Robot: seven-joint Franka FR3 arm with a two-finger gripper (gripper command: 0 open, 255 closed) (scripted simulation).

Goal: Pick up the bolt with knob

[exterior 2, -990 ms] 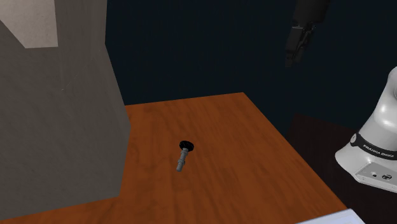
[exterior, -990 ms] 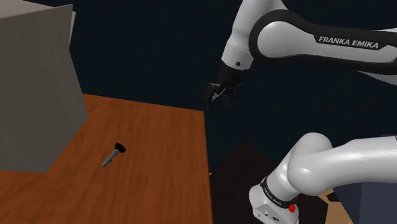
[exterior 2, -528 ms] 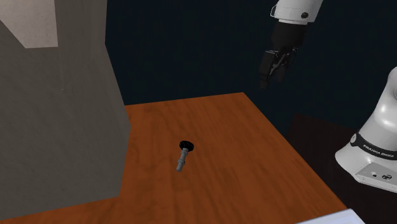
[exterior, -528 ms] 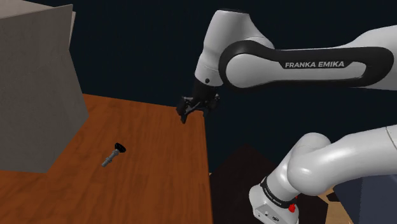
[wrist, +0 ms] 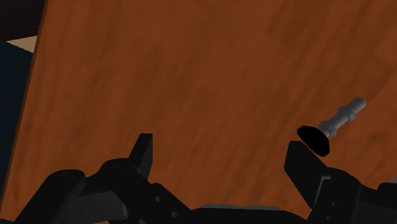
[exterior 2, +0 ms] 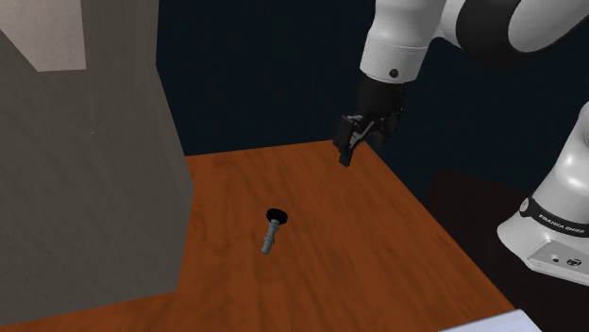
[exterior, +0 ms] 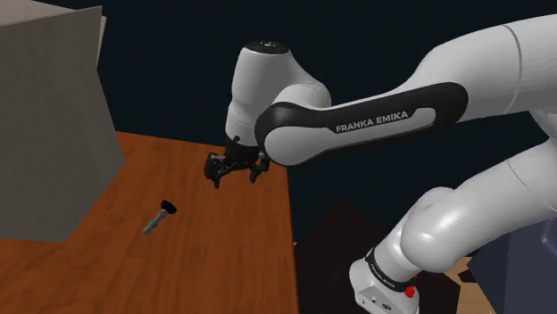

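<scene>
Reddish wood-grain table (exterior: 223, 254) bears a ridged grey bolt (exterior: 153, 222) with a flat black knob (exterior: 168, 208). Near the bolt, the claw (exterior: 235, 176) hangs open, empty; the white arm (exterior: 373, 121) reads "FRANKA EMIKA".

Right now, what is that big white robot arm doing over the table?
The white robot arm hangs above the brown table, close to its edge, with its black jaws open and holding nothing. The little grey bolt with a black knob lies flat on the table, off to one side of the jaws, not far from a big grey block. Nothing is touching the bolt, so it isn't picked up yet.
</scene>
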